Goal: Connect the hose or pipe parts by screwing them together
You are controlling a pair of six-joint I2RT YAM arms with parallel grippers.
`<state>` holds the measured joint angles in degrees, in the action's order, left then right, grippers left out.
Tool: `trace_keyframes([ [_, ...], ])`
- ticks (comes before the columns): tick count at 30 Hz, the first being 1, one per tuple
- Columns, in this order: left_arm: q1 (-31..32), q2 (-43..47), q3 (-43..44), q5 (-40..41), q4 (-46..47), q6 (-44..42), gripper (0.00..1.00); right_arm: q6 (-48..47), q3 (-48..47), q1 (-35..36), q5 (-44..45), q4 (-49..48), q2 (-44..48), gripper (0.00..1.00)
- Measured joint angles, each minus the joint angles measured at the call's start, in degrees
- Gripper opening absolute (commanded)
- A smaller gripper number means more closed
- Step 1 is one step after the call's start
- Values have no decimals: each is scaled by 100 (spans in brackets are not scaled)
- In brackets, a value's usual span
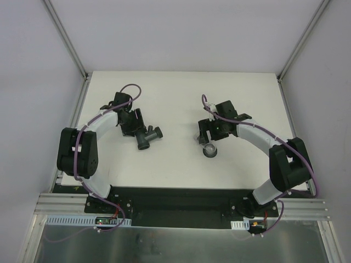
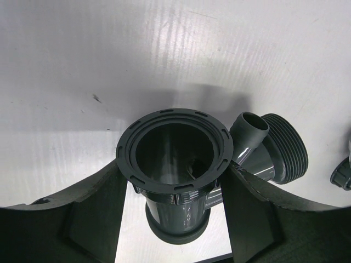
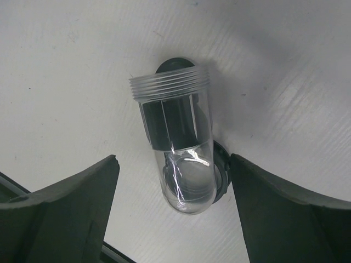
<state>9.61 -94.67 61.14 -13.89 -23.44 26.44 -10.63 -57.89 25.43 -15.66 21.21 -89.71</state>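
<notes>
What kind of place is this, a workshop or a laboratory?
Probably a robot laboratory test cell: a white table closed in by white walls and aluminium frame bars, a left arm and right arm bolted at its near edge, with a grey pipe fitting and clear connector.

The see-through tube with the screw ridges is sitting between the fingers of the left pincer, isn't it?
Not quite. It is the right pincer, not the left. The right wrist view shows the see-through tube with its screw ridges sitting between that pincer's open fingers. The left pincer grips the grey pipe fitting instead.
</notes>
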Motion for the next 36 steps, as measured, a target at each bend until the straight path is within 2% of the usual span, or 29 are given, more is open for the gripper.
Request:
trace_keyframes([
  [9, -33, 0, 0, 101, -20, 24, 54, -35, 39, 0, 46, -66, -267, 76],
  [11, -33, 0, 0, 101, -42, 24, 65, -33, 39, 0, 63, -92, -313, 70],
  [14, -33, 11, 0, 111, -87, 26, 73, -7, 39, 0, 92, -116, -378, 62],
  [18, -33, 133, 0, 131, -127, 39, 79, 103, 37, 0, 120, -129, -468, 52],
  [23, -33, 564, 0, 271, -188, 31, 79, 385, 37, -2, 219, -131, -474, 42],
  [28, 0, 1204, 0, 407, -282, 15, 69, 981, 37, -101, 131, -129, -376, 40],
  [31, 240, 1694, -35, 358, -221, 24, 65, 1628, 44, -315, -155, -232, -118, 40],
  [36, 962, 2389, -599, -146, 407, 190, 61, 3189, 627, -892, -1016, -1517, 511, 39],
])
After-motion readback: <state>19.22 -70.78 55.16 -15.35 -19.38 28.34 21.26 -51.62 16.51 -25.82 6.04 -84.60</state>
